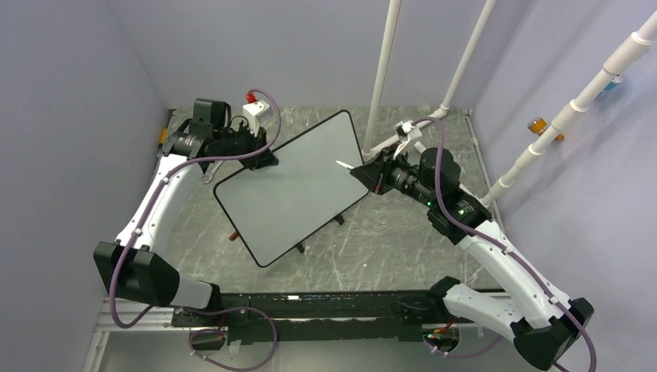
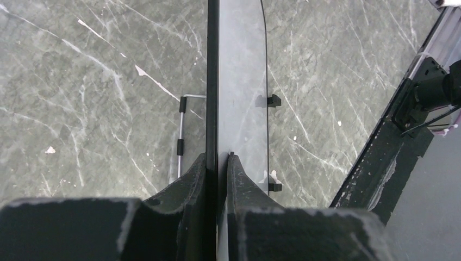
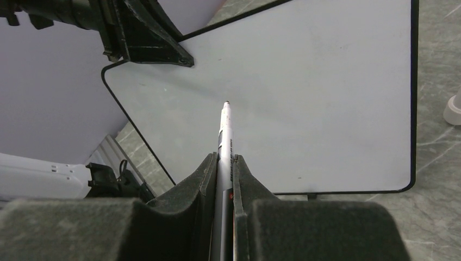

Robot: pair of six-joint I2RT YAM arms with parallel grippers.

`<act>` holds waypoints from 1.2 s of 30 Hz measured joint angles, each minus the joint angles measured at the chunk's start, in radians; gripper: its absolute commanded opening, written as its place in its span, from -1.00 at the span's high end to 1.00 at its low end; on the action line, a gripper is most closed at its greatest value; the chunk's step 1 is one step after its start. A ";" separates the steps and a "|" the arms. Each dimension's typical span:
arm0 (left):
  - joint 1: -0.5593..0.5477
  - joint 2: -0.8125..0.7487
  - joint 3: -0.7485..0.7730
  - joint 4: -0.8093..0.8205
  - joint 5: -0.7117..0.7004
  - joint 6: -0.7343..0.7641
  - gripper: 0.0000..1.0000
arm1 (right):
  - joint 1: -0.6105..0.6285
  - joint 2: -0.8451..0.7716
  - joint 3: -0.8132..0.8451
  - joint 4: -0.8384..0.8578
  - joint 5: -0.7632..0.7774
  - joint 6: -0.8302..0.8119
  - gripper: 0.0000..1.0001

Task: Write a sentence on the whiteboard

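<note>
The whiteboard (image 1: 290, 190) lies tilted on the grey marble table, a white board with a thin dark rim. My left gripper (image 1: 263, 155) is shut on its far left edge. In the left wrist view the rim (image 2: 212, 81) runs straight between the fingers of that gripper (image 2: 217, 157). My right gripper (image 1: 362, 170) is shut on a white marker (image 1: 345, 165) at the board's right corner. In the right wrist view the marker (image 3: 224, 130) sticks out of the gripper (image 3: 222, 157), its dark tip over the whiteboard (image 3: 304, 81). The board's face is blank; the sentence is not in view.
White pipes (image 1: 383, 70) rise behind the board, and more slant along the right wall (image 1: 573, 108). A white camera mount with a red plug sits on my left wrist. A small red bit (image 1: 232, 235) lies near the board's front corner. A black rail (image 1: 325, 306) edges the near side.
</note>
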 measured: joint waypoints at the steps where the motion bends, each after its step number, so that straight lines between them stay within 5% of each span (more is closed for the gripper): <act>1: -0.004 -0.008 -0.005 0.005 -0.010 -0.003 1.00 | 0.000 0.004 -0.004 0.004 -0.003 0.000 1.00; 18: -0.045 -0.126 -0.139 0.141 -0.133 -0.040 1.00 | 0.000 0.056 -0.061 0.102 -0.096 -0.028 1.00; 36: 0.001 0.001 -0.092 0.156 -0.108 -0.123 1.00 | 0.012 0.120 -0.060 0.109 -0.104 -0.053 1.00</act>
